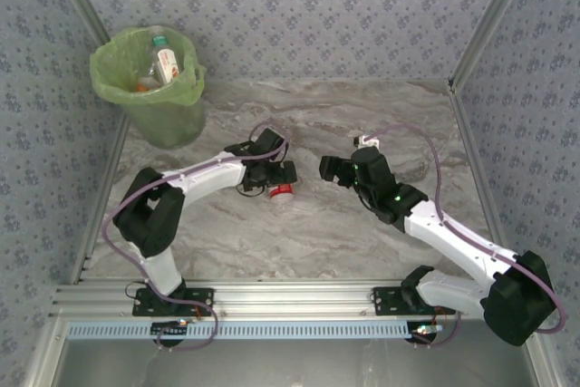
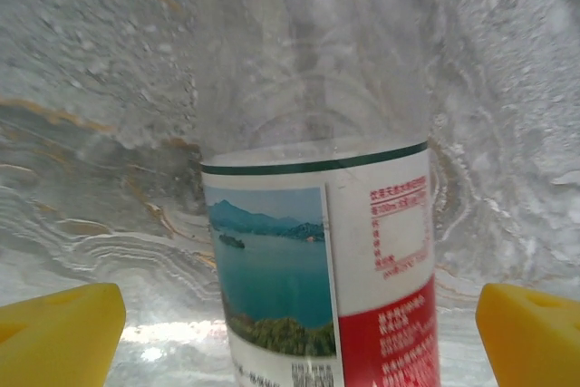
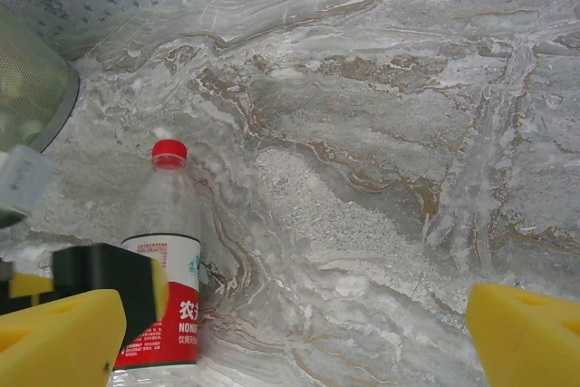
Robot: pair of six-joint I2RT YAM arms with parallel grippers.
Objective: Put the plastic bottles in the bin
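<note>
Your left gripper [image 1: 275, 178] is spread wide and straddles the red-labelled bottle [image 2: 362, 269], with a gap on either side. Your right gripper [image 1: 333, 169] is wide and empty. The bin [image 1: 172, 120] at far left holds bottles [image 1: 163, 65].

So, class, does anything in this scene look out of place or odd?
One bottle lies on the table, inside the open left gripper, not in the bin. Nothing looks spilled or damaged.
</note>
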